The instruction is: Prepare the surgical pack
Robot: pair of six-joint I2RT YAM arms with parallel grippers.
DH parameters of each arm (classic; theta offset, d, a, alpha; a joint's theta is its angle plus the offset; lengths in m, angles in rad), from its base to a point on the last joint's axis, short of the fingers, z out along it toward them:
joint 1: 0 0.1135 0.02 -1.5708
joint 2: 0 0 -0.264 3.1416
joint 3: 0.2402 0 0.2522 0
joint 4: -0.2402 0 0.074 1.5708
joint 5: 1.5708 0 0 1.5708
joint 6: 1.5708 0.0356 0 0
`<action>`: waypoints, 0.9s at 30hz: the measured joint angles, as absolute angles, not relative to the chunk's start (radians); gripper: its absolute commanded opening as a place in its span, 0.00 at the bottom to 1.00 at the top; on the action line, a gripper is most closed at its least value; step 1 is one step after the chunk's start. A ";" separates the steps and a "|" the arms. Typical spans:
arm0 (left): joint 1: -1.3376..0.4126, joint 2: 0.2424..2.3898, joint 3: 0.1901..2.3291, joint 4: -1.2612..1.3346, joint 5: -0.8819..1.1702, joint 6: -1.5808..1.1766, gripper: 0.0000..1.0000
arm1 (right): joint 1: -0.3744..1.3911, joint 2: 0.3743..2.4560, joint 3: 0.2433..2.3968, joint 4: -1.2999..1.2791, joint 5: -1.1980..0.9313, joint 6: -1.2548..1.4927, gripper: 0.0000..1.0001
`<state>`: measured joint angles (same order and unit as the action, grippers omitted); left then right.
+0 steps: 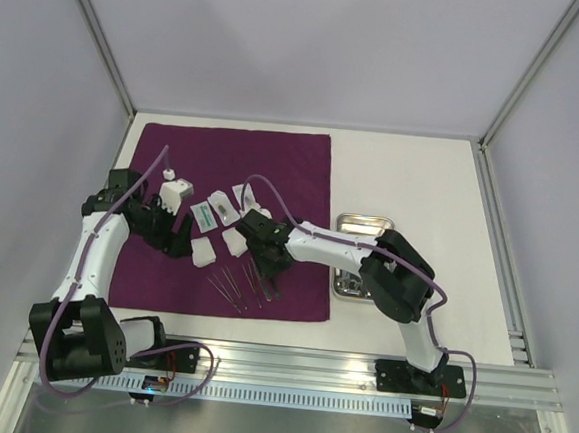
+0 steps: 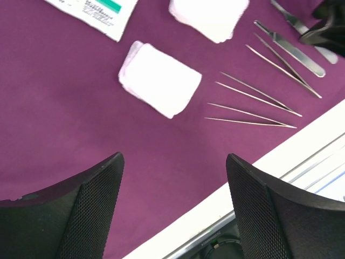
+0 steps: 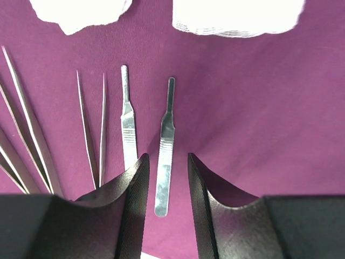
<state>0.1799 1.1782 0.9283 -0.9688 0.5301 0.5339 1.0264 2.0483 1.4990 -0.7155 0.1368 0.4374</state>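
Note:
The surgical pack lies spread on a deep-purple cloth (image 1: pixel 273 165). White gauze squares (image 1: pixel 203 255) (image 2: pixel 160 80) and clear packets (image 1: pixel 204 213) sit mid-cloth, with thin tweezers (image 2: pixel 253 94) (image 3: pixel 91 124) in a row near the front edge. Two flat steel instrument handles (image 3: pixel 128 124) lie side by side. My right gripper (image 1: pixel 268 275) (image 3: pixel 167 157) hangs low over the right-hand handle (image 3: pixel 164 145), its jaws open on either side of it without touching. My left gripper (image 1: pixel 179 243) (image 2: pixel 173 159) stands wide open over bare cloth, holding nothing. The steel tray (image 1: pixel 364 222) rests right of the cloth.
The right arm's forearm crosses over the middle of the tray. The cloth's front edge and the white table strip (image 2: pixel 259 167) lie just below the left gripper. An aluminium rail (image 1: pixel 288 362) runs along the near table edge. Grey walls enclose the back and sides.

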 measured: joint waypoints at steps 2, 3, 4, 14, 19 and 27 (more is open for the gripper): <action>0.173 1.190 0.928 -0.968 0.550 0.534 0.84 | 1.026 2.060 1.499 -0.712 0.127 0.441 0.34; 0.170 1.197 0.928 -0.967 0.560 0.534 0.83 | 1.026 2.063 1.499 -0.709 0.126 0.443 0.33; 0.164 1.203 0.927 -0.964 0.567 0.533 0.84 | 1.026 2.063 1.499 -0.705 0.125 0.444 0.31; 0.101 1.211 0.877 -0.935 0.559 0.528 0.84 | 1.023 2.065 1.499 -0.706 0.130 0.458 0.01; 0.101 1.208 0.877 -0.931 0.545 0.526 0.85 | 1.023 2.060 1.491 -0.700 0.133 0.467 0.00; 0.100 1.191 0.877 -0.931 0.528 0.527 0.86 | 1.023 2.036 1.463 -0.683 0.137 0.471 0.09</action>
